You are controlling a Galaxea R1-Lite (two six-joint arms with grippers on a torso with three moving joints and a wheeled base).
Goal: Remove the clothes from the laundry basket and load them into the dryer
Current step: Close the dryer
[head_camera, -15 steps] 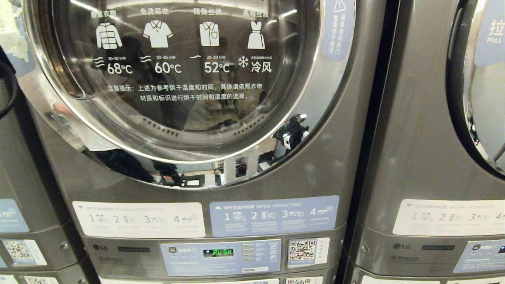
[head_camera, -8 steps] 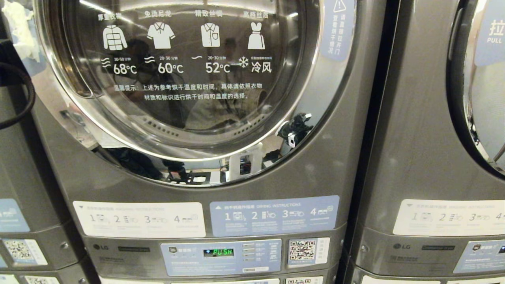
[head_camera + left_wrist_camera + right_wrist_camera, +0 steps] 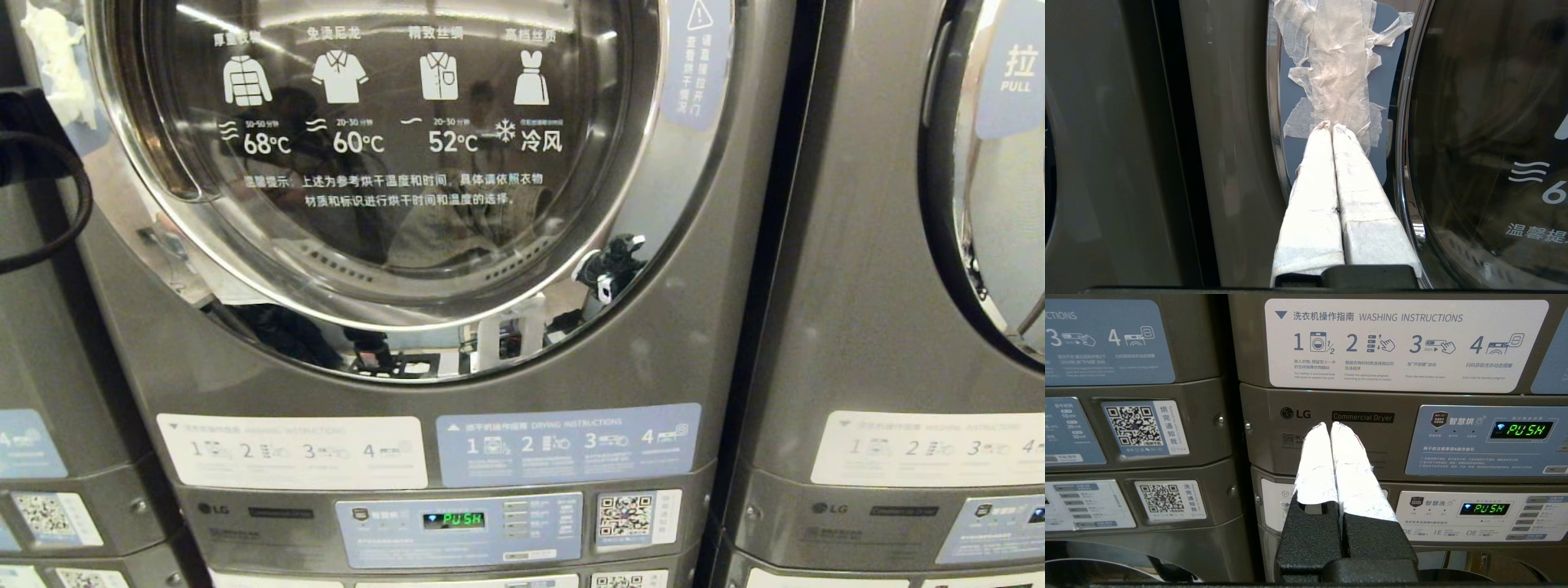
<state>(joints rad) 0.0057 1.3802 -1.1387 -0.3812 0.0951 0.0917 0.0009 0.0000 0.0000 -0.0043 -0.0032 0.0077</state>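
Three grey steel machine fronts stand side by side in the head view: the one in the middle is the grey LG commercial dryer [image 3: 457, 359], with one neighbour at each edge. The dryer has one big round glass door [image 3: 392, 155] ringed in chrome, facing straight out into the room and shut. On the glass are four white garment pictures in a row. Below the door are two instruction stickers, one white [image 3: 291, 452] and one blue [image 3: 569, 445], then one control panel with a green "PUSH" display [image 3: 454, 519].

The left hand [image 3: 1330, 125], its two white-wrapped fingers pressed together and holding nothing, points at the door's left rim, where torn white tape [image 3: 1337, 69] covers a blue label.

The right hand [image 3: 1327, 425], fingers likewise closed and empty, points level at the neighbouring machine's panel.

No clothes or laundry basket show anywhere.
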